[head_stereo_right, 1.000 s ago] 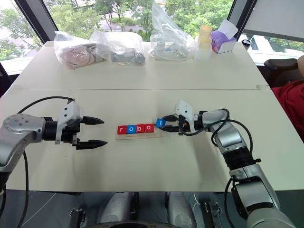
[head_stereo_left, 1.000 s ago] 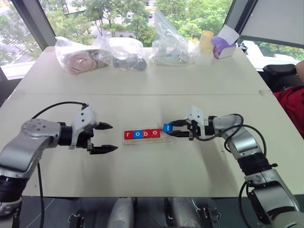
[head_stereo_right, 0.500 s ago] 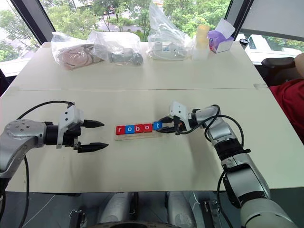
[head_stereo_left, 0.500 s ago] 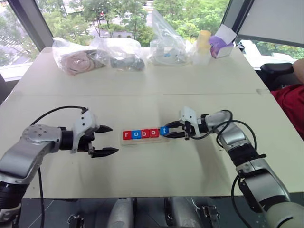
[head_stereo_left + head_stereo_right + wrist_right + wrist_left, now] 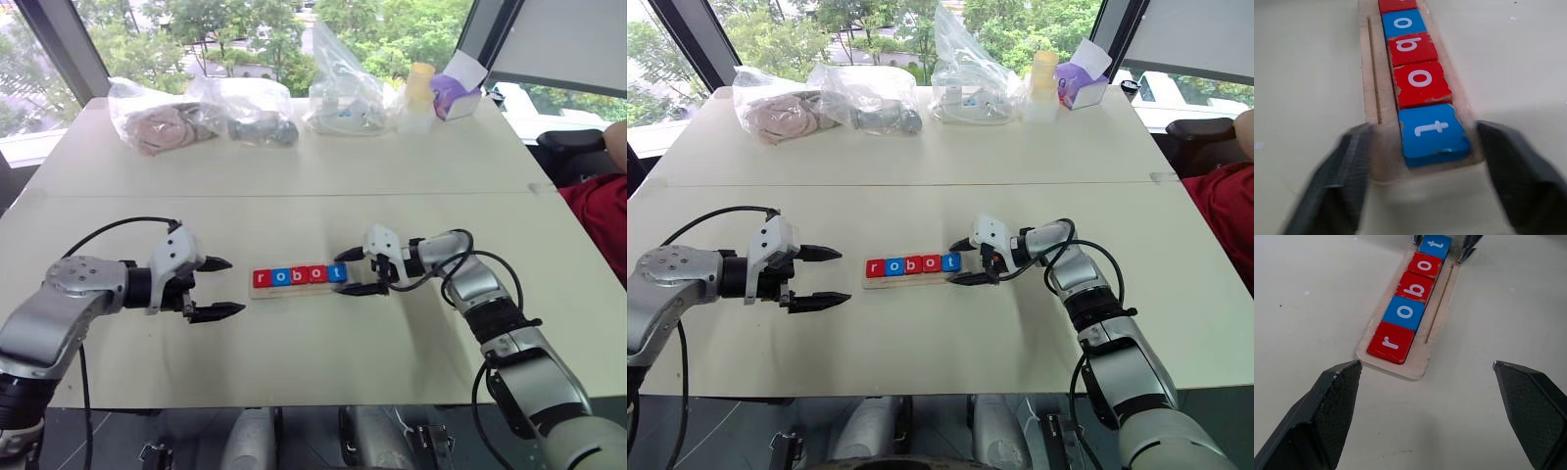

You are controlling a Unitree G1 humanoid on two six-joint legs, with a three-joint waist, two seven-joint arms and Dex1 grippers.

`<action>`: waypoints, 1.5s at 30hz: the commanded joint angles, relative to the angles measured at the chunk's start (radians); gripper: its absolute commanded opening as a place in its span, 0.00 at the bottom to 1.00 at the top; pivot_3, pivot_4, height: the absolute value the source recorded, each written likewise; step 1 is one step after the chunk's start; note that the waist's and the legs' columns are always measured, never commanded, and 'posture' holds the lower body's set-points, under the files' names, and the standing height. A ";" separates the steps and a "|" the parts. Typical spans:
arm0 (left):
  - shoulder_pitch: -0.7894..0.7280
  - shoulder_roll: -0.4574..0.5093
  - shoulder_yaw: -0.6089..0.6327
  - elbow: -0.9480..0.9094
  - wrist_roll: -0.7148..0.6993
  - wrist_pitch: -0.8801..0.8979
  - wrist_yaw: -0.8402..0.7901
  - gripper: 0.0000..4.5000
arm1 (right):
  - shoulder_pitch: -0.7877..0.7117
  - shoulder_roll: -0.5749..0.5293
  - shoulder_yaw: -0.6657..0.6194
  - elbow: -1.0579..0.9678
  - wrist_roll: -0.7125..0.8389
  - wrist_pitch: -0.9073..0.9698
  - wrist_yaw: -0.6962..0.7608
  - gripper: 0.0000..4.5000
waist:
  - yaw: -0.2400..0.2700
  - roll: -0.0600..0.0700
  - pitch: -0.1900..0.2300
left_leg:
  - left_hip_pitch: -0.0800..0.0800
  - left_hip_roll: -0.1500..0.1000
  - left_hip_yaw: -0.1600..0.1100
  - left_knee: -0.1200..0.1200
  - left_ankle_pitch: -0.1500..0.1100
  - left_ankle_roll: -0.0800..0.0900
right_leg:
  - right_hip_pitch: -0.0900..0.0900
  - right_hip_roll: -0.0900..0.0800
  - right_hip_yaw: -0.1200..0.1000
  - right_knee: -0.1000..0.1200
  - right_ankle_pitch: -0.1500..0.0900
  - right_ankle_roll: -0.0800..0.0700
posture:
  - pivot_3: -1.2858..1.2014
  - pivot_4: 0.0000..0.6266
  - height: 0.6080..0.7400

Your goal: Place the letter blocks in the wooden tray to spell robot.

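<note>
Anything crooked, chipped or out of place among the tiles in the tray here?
Nothing big. The five letter blocks sit in one row in the wooden tray and read robot. The blue t at the end by the open right tool looks slightly askew, and the red tiles' edges show small chips.

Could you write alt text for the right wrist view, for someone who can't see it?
A wooden tray on a pale table holds a row of letter blocks, with a blue t nearest, then red o, red b, blue o and a red block cut off by the picture's edge. The right gripper has its jaws open on either side of the tray's end.
</note>
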 commanded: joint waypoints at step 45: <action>0.045 -0.010 0.102 -0.043 -0.058 0.036 0.054 1.00 | 0.083 -0.078 -0.187 -0.231 0.084 0.128 -0.191 0.99 | 0.002 0.000 0.000 | 0.000 0.000 -0.001 0.000 0.000 0.000 | 0.000 0.000 0.000 0.000 0.000 0.000 | 0.52 0.24 1.00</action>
